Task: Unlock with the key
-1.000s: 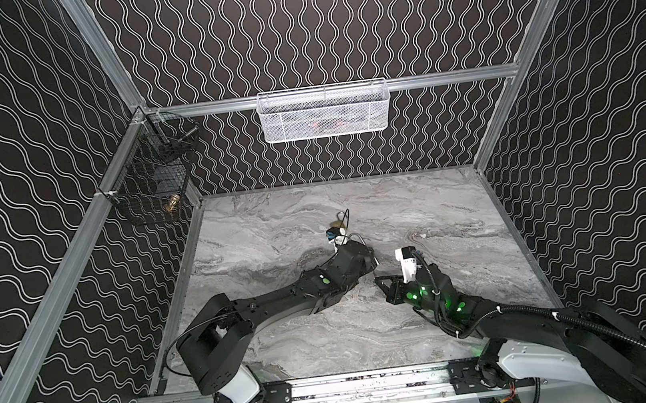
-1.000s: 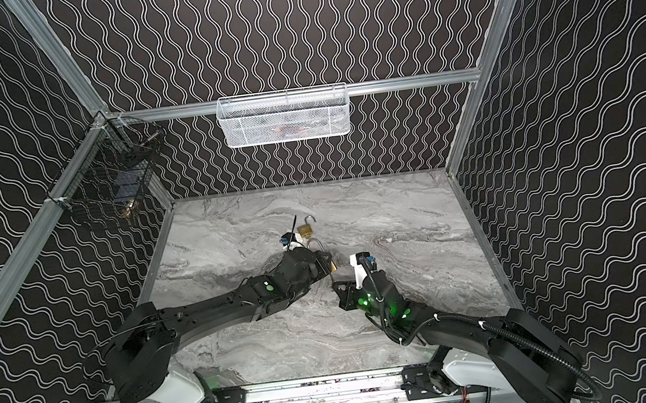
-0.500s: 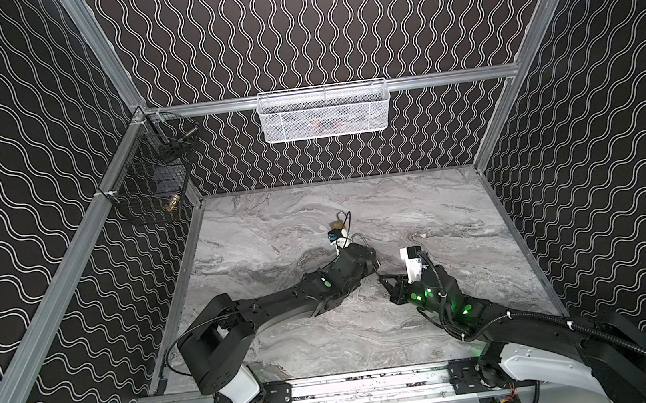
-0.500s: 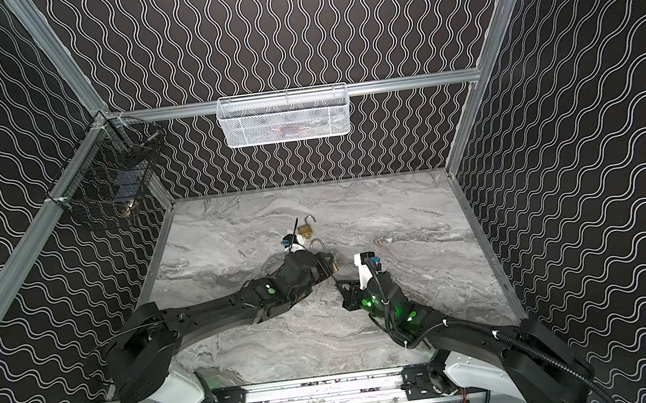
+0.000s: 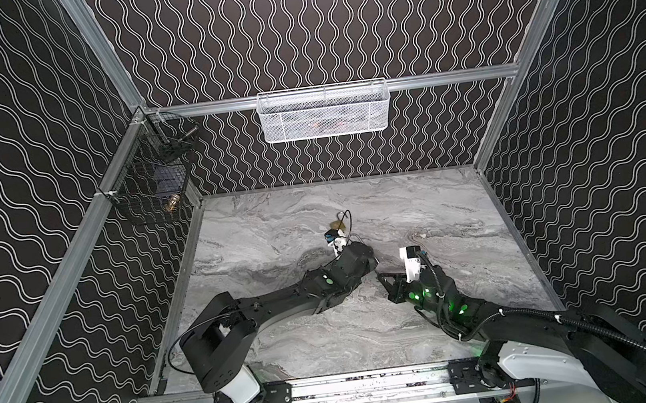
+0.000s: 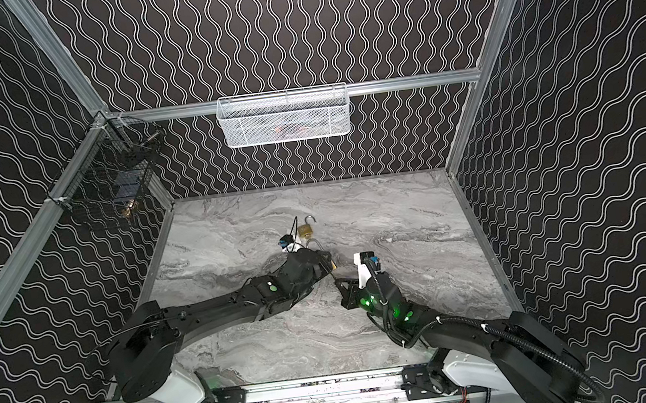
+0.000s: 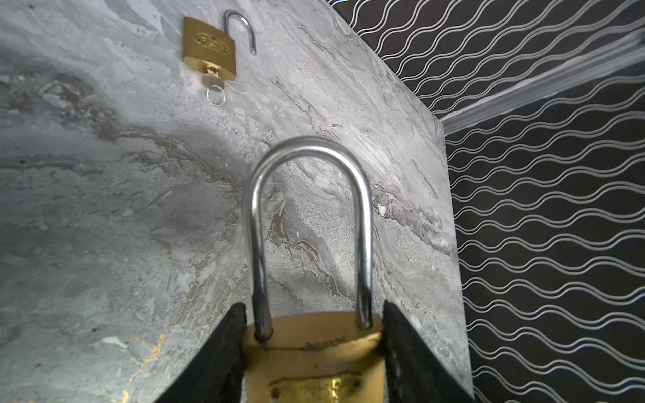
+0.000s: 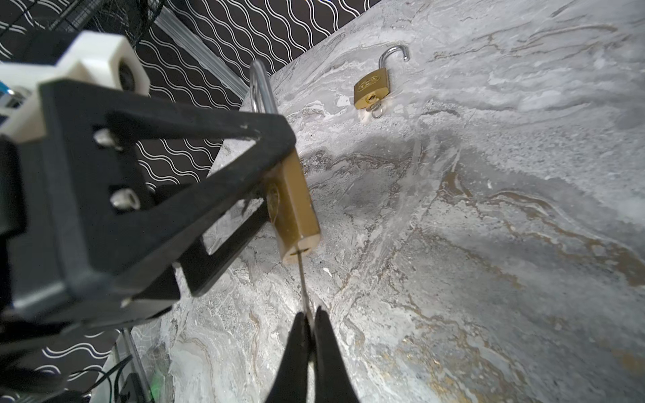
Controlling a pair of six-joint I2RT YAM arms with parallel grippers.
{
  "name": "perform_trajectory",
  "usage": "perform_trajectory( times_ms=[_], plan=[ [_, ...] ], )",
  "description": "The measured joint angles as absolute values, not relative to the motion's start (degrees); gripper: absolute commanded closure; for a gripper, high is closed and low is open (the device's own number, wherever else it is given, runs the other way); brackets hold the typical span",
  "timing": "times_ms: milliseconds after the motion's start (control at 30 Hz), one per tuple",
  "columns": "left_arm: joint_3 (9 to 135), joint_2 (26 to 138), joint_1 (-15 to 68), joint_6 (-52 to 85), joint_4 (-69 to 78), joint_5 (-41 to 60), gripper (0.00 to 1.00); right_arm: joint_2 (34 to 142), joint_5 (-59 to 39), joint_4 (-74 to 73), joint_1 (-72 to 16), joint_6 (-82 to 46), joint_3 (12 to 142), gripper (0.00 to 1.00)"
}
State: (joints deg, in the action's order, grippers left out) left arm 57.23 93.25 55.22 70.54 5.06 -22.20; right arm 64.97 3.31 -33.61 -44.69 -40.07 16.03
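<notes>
Brass shows only as a sliver in a top view, where the held padlock (image 6: pixel 333 267) peeks out of the left gripper (image 6: pixel 327 265) near the middle of the grey marble table (image 6: pixel 419 216). The right gripper (image 6: pixel 339 283) points at it from just beside, tip to tip. Behind them, in both top views, a second padlock (image 5: pixel 334 224) lies flat on the table with its shackle swung open. A white mesh basket (image 5: pixel 323 112) hangs on the back wall and a black wire basket (image 5: pixel 152 186) on the left wall

Left wrist view: two black fingers (image 7: pixel 223 352) press against the narrow sides of the held padlock (image 7: pixel 314 352), pinching its body between them. Its steel shackle (image 7: pixel 307 146) sits in the body at both legs, closed. Farther off lies the second padlock (image 7: pixel 209 47), with a small key (image 7: pixel 211 81) and ring in its keyhole

Right wrist view: the right gripper's fingertips (image 8: pixel 298 331) are pressed together on the thin key (image 8: pixel 302 279), seen edge-on. The blade runs straight to the keyhole in the bottom face of the held padlock (image 8: pixel 293 202) and its tip meets the slot; how deep it goes I cannot tell. The left gripper's black frame clamps the padlock from the side
</notes>
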Motion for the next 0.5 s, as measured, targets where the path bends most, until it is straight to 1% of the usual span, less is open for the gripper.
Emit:
perform_trajectory(
  times_ms=[300, 500],
  plan=[
    [54.06, 93.49, 56.16, 75.29, 11.05, -24.99, 0.64, 65.91, 7.44, -34.89, -46.06, -42.44, 16.03, 1.00],
    [54.02, 93.62, 56.21, 76.29, 11.60, -27.81, 0.65, 69.82, 8.62, -38.79, -46.87, -42.50, 17.06, 1.00]
  ],
)
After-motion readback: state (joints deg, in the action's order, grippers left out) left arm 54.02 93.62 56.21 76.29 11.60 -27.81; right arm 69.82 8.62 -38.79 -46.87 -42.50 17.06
